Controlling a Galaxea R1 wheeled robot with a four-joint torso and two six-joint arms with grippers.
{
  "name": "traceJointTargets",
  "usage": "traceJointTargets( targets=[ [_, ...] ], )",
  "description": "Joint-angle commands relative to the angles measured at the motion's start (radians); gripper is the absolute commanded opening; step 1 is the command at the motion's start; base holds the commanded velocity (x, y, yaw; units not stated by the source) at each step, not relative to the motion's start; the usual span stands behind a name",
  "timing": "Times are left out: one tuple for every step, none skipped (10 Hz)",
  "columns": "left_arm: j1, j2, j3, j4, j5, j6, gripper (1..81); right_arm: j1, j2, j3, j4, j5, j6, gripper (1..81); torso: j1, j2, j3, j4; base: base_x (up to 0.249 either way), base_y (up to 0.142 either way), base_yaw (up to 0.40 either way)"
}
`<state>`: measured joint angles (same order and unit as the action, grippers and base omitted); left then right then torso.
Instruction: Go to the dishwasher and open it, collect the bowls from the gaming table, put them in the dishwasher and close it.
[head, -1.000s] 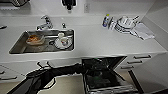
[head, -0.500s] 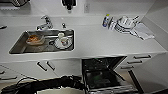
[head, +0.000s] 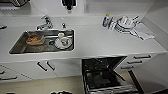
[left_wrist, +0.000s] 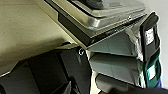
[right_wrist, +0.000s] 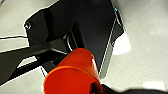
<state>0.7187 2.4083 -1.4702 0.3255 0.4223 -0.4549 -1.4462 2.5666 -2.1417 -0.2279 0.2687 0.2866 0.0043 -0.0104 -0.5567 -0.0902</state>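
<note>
- The dishwasher (head: 107, 75) stood open under the white counter (head: 95, 40), to the right of the sink (head: 17, 47); its door lay folded down toward the robot, and the dark interior with a rack showed above it.
- In the right wrist view an orange bowl (right_wrist: 72, 72) sat close at the wrist, mouth turned toward the camera, with pale floor (right_wrist: 145, 30) behind it. I judged that the right arm carried it, though the fingers could not be made out, so how far they were parted could not be told.
- In the left wrist view the edge of the lowered dishwasher door (left_wrist: 100, 22) ran long and slanted above that arm (steel face, dark band under it). Its fingers could not be read either, and nothing showed in them.
- The relation that mattered: the open rack lay ahead of the robot and to its right, so the right arm, with the bowl, seemed the nearer one for loading.
- Against the picture a second earlier, the dark arm that had crossed in front of the cupboards was gone from the head view, leaving dark shapes at the bottom edge; counter, sink and dishwasher sat as before.
</note>
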Motion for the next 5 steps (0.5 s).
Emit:
traceJointTargets(
  targets=[
    [0.129,-0.084,0.05,0.073,-0.081,0.005,81.1,0.038,-0.102,0.091,0.001,-0.06,0.04,1.0,0.0,0.0,0.0,0.0,0.0,0.0,0.0],
    [0.2,-0.092,0.018,0.093,-0.143,0.005,81.1,0.068,-0.127,0.123,0.001,-0.066,0.065,1.0,0.0,0.0,0.0,0.0,0.0,0.0,0.0],
    [0.265,-0.086,-0.025,0.124,-0.207,0.005,81.1,0.092,-0.151,0.154,-0.001,-0.069,0.078,1.0,0.0,0.0,0.0,0.0,0.0,0.0,0.0],
    [0.323,-0.067,-0.077,0.138,-0.237,0.005,81.1,0.127,-0.18,0.193,-0.001,-0.072,0.094,1.0,0.0,0.0,0.0,0.0,0.0,0.0,0.0],
    [0.369,-0.046,-0.122,0.148,-0.244,0.005,81.1,0.161,-0.208,0.239,-0.001,-0.077,0.101,1.0,0.0,0.0,0.0,0.0,0.0,0.0,0.0]
  ],
)
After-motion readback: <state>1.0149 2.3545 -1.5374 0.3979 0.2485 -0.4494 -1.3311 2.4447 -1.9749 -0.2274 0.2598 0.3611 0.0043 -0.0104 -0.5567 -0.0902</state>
